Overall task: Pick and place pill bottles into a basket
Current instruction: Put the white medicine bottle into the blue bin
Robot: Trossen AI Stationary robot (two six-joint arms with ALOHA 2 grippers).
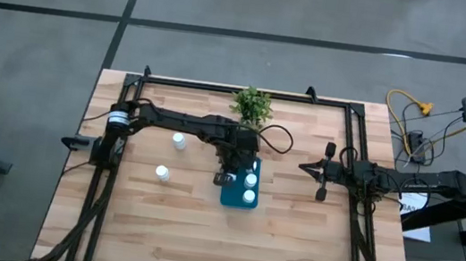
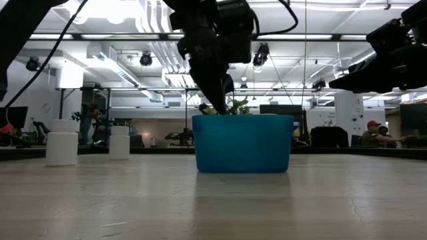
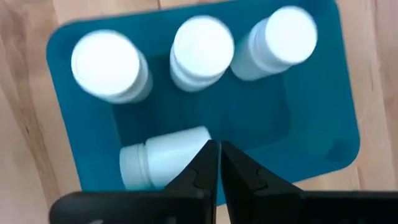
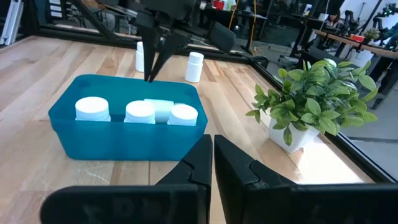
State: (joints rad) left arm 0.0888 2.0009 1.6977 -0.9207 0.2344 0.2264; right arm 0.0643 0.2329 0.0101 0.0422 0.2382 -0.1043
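Observation:
The teal basket (image 1: 228, 198) stands on the table's middle, in front of the plant. In the left wrist view three white pill bottles (image 3: 106, 62) (image 3: 202, 46) (image 3: 280, 37) stand upright along one long wall of the basket (image 3: 249, 118), and one bottle (image 3: 155, 165) lies on its side on the floor. My left gripper (image 3: 217, 155) is shut and empty, pointing down over the lying bottle, just above the basket's rim (image 4: 149, 78). Two more bottles (image 1: 178, 141) (image 1: 161, 173) stand on the table left of the basket. My right gripper (image 1: 305, 167) is shut and empty, right of the basket.
A small green potted plant (image 1: 251, 106) stands just behind the basket at the table's far edge. A black frame (image 1: 221, 87) runs around the table. Bare wood (image 1: 227, 247) lies in front of the basket.

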